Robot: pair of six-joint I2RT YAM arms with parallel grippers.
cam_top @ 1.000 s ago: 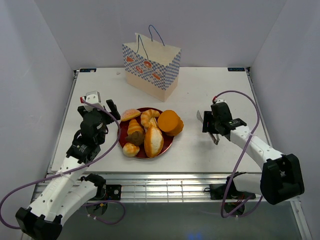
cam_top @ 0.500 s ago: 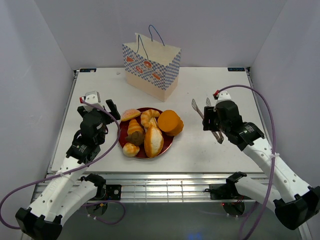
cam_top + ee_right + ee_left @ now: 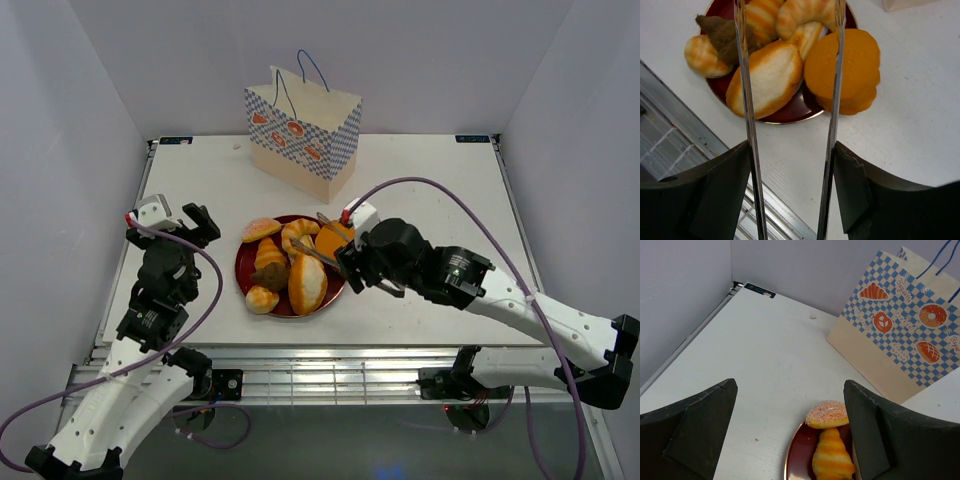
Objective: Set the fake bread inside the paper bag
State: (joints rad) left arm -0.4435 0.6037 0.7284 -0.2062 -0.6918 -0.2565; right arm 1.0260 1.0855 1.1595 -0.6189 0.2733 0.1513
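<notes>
The fake bread lies piled on a dark red plate: croissants, small rolls, a cream-topped loaf and a round orange bun. My right gripper holds metal tongs. The tongs' two arms are spread and reach over the loaf and the bun, with their tips above the croissants. My left gripper is open and empty, left of the plate. It looks at a sugared roll and a croissant. The paper bag stands upright behind the plate, also in the left wrist view.
White walls enclose the table on three sides. The table's near edge with a metal rail lies just below the plate. The bag's blue cord handles stick up above its open top.
My right arm has swung from the table's right side to the left, bringing the tongs over the plate. My left gripper has drawn back a little to the left.
</notes>
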